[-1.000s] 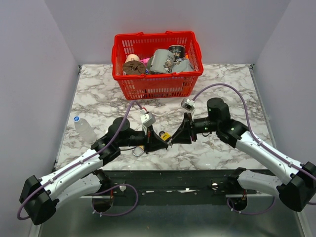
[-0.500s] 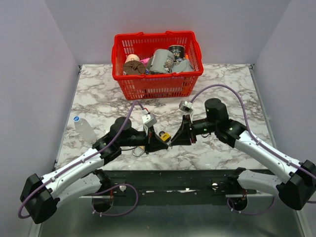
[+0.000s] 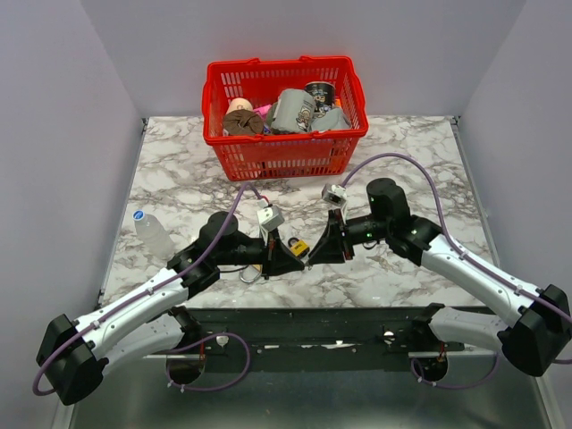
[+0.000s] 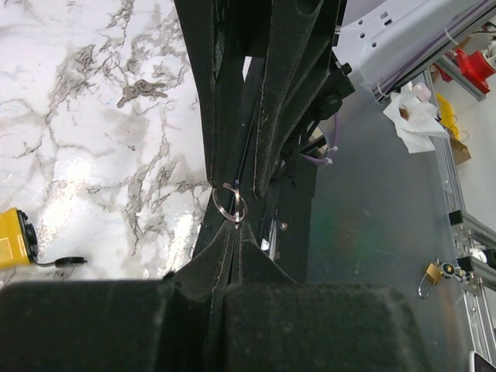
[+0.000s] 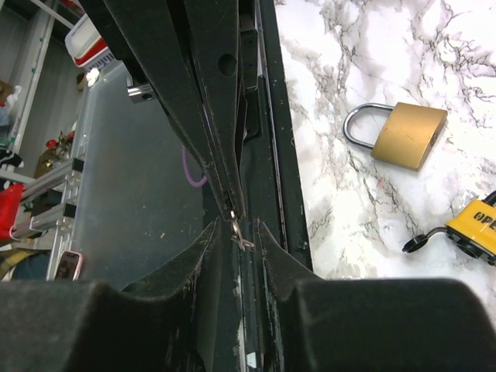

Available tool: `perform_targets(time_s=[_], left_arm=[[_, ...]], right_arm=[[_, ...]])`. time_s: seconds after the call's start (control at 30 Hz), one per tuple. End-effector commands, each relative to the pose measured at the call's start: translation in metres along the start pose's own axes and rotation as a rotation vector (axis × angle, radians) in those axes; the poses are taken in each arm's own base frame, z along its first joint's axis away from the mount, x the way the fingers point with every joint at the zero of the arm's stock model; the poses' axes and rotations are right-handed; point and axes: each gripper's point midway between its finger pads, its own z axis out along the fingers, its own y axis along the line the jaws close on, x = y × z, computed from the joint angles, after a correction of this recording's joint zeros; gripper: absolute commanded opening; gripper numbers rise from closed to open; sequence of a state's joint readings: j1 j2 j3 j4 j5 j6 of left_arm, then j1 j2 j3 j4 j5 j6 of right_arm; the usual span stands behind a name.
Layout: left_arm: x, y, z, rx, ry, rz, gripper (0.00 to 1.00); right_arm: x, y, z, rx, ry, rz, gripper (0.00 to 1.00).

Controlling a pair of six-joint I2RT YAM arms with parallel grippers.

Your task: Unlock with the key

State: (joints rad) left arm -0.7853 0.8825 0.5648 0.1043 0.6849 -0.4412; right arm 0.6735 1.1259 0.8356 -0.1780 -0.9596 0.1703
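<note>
Here, at centre frame, the left gripper's (image 4: pixel 233 231) fingers clamp the key (image 4: pixel 235 219); the right gripper's (image 5: pixel 236 229) fingers flank it, narrowly apart, near a yellow padlock (image 5: pixel 479 226) on the marble counter (image 5: pixel 403 46).

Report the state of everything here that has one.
left hand, shut on the key
right hand, nearly shut round the key, grip unclear
brass padlock, shackle shut, lying flat
yellow padlock, lying flat, lock state unclear
loose keys, lying untouched
bottle, capped
red basket, filled
</note>
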Motion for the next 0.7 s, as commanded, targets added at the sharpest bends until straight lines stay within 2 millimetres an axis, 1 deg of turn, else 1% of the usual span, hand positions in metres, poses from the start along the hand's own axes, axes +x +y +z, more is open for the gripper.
perform_targets(time_s=[0.0,0.23,0.33,0.37,0.43,0.5,0.53,0.57,0.6,0.63,0.67], left_arm=[[-0.011,-0.005,-0.002,0.007,-0.026,0.027,0.00],[-0.012,-0.002,-0.002,-0.011,-0.035,0.026,0.00],[-0.012,-0.002,-0.002,-0.011,-0.035,0.024,0.00],[-0.012,-0.002,-0.003,-0.013,-0.037,0.025,0.00],[-0.012,0.000,-0.002,-0.020,-0.038,0.022,0.00],[-0.011,0.000,-0.003,-0.022,-0.039,0.014,0.00],[-0.011,0.002,-0.003,-0.035,-0.043,0.011,0.08],[-0.010,0.005,-0.004,-0.049,-0.046,0.008,0.20],[-0.009,0.006,-0.006,-0.066,-0.045,0.001,0.48],[-0.009,0.014,-0.007,-0.114,-0.058,-0.010,0.62],[-0.009,0.019,-0.009,-0.141,-0.065,-0.021,0.72]], right_arm=[[0.014,0.004,0.002,-0.040,0.039,0.021,0.28],[0.018,0.003,0.003,-0.049,0.049,0.031,0.22],[0.018,0.003,0.004,-0.055,0.051,0.029,0.18],[0.018,0.003,0.004,-0.057,0.051,0.027,0.12],[0.018,0.005,0.004,-0.066,0.052,0.028,0.02],[0.017,0.005,0.004,-0.069,0.044,0.026,0.01],[0.015,0.006,0.003,-0.066,0.031,0.018,0.01],[0.013,0.005,0.003,-0.054,0.020,0.016,0.01],[0.010,-0.001,0.003,-0.015,0.006,0.018,0.01],[0.010,-0.007,0.004,0.019,0.000,0.027,0.01],[0.010,-0.013,0.003,0.053,-0.005,0.032,0.01]])
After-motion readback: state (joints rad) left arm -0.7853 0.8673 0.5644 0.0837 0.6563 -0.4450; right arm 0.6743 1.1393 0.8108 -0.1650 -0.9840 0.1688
